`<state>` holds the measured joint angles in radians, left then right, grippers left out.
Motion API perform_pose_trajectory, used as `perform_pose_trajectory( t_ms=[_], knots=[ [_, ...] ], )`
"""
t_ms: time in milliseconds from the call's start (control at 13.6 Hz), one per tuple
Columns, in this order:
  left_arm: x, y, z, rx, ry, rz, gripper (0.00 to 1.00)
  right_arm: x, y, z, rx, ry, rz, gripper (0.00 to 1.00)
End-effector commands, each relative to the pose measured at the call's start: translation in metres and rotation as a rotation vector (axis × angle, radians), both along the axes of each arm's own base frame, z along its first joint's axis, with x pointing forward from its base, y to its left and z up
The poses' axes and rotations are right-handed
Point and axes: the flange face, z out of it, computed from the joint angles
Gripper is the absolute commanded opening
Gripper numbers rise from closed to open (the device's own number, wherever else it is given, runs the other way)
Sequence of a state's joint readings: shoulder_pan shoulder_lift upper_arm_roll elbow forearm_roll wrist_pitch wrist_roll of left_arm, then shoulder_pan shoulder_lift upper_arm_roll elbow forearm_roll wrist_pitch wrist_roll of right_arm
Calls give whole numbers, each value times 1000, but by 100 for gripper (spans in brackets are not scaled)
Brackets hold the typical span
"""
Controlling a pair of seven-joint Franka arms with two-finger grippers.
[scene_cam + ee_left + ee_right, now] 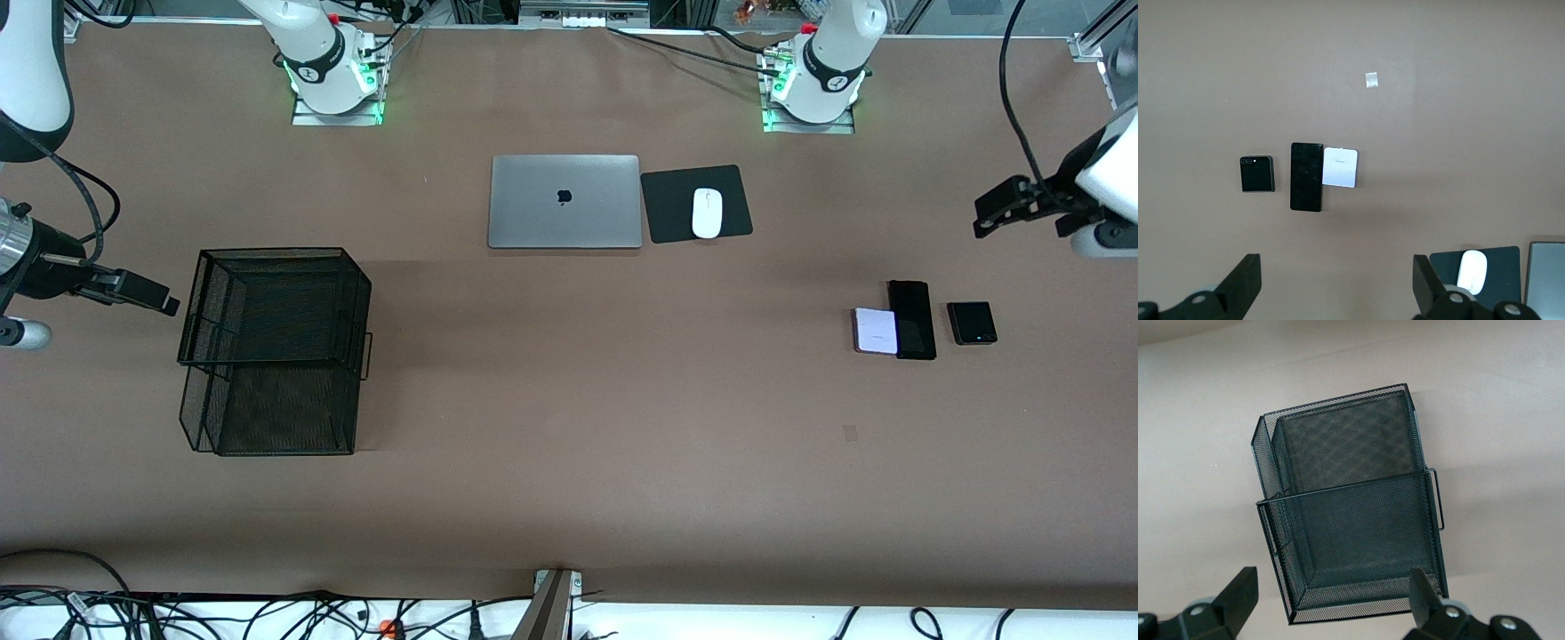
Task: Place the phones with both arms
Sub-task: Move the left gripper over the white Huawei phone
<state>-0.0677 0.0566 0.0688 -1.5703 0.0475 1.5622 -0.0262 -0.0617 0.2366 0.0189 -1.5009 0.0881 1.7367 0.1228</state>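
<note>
Three phones are laid in a row on the surface [569, 498] toward the left arm's end: the long phone [912, 319] is set in the middle, the pale square phone [876, 331] touching it on the side toward the table's middle, the small square phone [971, 323] just beside it toward the table's end. A laptop [564, 202] is placed farther from the front camera, with a mouse [707, 212] on a pad [671, 204] beside it. A mesh basket [274, 351] is set toward the right arm's end.

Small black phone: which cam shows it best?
Left wrist view: the small black phone lies unobstructed, its camera lenses visible, apart from the long black phone. Front view shows it only as a plain dark square. Right wrist view sees only the mesh basket.
</note>
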Motion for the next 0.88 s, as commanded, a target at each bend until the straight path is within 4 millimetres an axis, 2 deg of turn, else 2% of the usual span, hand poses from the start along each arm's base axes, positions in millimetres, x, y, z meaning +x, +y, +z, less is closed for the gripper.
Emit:
perform_pose_trajectory(
  t_ms=[0,147,295,516,664,811],
  knots=[
    [25,13,-44,-13,41,-11,100,-4,3,7,-4,4,-4,100],
    [38,17,-79,-10,75,-43,100,-4,3,7,-2,3,-4,100],
    [40,30,-118,-16,60,-84,100,-4,3,7,-2,5,-4,100],
    [35,35,-167,-18,41,-116,100,-4,3,7,-2,5,-4,100],
    [28,44,-199,-19,18,-129,100,-4,4,7,-2,5,-3,100],
    [18,44,-230,-20,5,-143,100,-4,3,7,-2,5,-4,100]
  ],
)
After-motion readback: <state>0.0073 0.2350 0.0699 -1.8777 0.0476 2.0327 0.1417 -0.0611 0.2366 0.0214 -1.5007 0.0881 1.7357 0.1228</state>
